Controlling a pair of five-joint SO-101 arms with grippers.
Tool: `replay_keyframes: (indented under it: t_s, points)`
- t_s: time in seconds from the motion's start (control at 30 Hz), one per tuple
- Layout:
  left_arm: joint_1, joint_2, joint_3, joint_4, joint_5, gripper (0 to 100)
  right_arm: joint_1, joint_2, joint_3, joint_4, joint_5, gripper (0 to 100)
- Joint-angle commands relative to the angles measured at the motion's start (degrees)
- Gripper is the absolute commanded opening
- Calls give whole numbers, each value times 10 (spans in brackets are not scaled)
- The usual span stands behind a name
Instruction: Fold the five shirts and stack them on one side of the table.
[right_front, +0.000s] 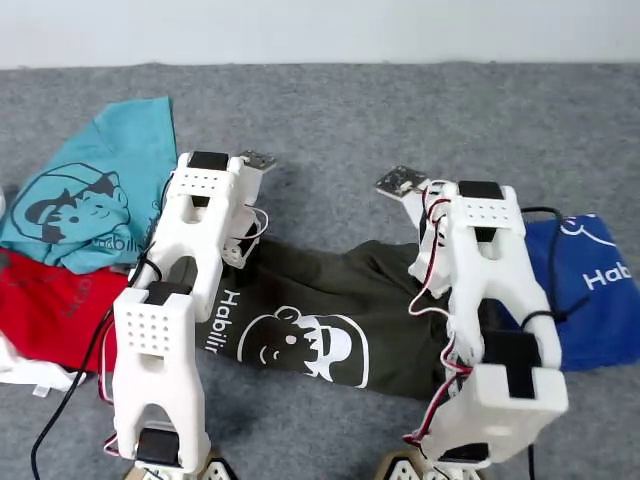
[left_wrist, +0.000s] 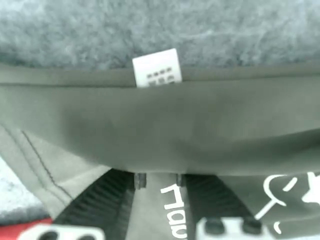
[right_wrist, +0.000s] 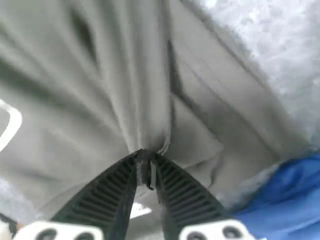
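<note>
A dark olive shirt (right_front: 330, 300) with a white cartoon print lies across the middle of the grey table, between the two arms. My left gripper (left_wrist: 156, 181) is part open at a fold of this olive shirt (left_wrist: 160, 130), close to its white neck label (left_wrist: 157, 68). My right gripper (right_wrist: 146, 167) is shut on a bunched pleat of the olive shirt (right_wrist: 100, 90). A teal shirt (right_front: 100, 190) and a red shirt (right_front: 50, 305) lie at the left. A blue shirt (right_front: 590, 285) lies at the right, and its edge, the blue shirt (right_wrist: 285, 200), appears beside the right gripper.
A bit of white cloth (right_front: 25, 370) pokes out under the red shirt at the left edge. The grey carpet-like table top (right_front: 400, 110) stretches behind the arms to a pale wall. Black cables trail from both arms near the front.
</note>
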Motion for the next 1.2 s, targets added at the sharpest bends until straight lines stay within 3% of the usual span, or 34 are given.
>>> replay_keyframes:
  t_s: [0.0,0.17,0.43,0.6,0.8,1.17]
  points:
    - [13,14,7,-21,2,118,-4,-62,-4,31,23,10]
    - [13,14,7,-21,2,118,-2,-87,7,80,55,10]
    - [13,14,7,-21,3,118,-25,-93,100,36,73,10]
    - [13,14,7,-21,3,118,-24,-101,67,27,-2,31]
    - [13,14,7,-21,3,118,-23,-102,36,-3,-52,151]
    - [13,14,7,-21,2,118,14,-3,12,-78,-57,151]
